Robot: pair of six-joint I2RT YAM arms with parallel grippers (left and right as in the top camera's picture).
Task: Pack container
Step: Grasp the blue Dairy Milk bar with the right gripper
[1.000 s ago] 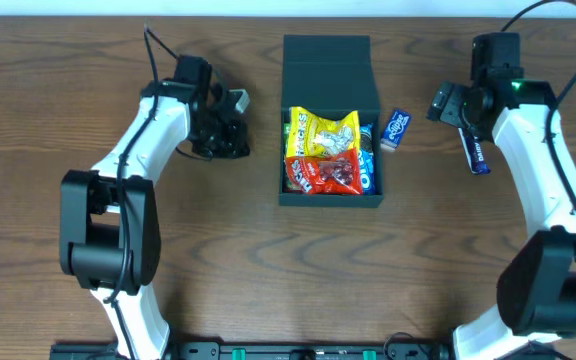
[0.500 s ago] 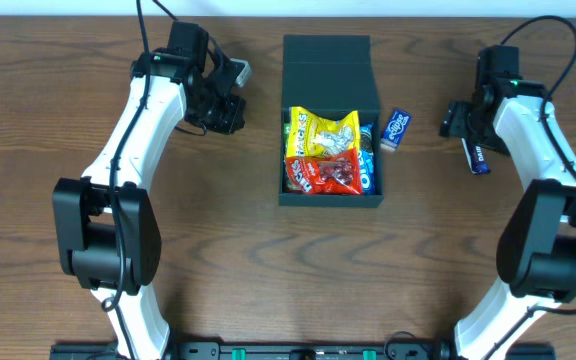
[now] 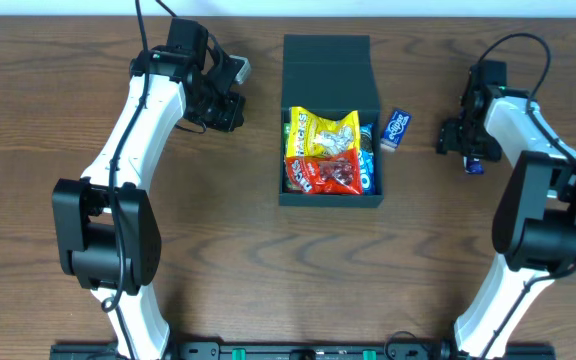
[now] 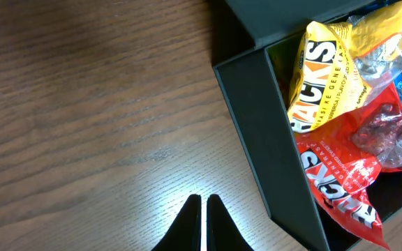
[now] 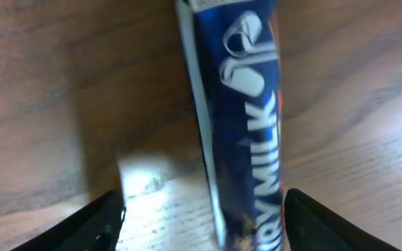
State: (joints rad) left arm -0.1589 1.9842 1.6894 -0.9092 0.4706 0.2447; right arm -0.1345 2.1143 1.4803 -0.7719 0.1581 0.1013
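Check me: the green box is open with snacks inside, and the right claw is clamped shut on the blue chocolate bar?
Not clamped: the right wrist view shows the right claw open, fingers spread either side of the blue chocolate bar on the table. The rest is right.

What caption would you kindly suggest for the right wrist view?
Open right pincer poised over a blue chocolate bar on the wooden table.

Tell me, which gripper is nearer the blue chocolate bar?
Right. The right gripper hangs open over the bar; the left gripper is far off, on the box's other side.
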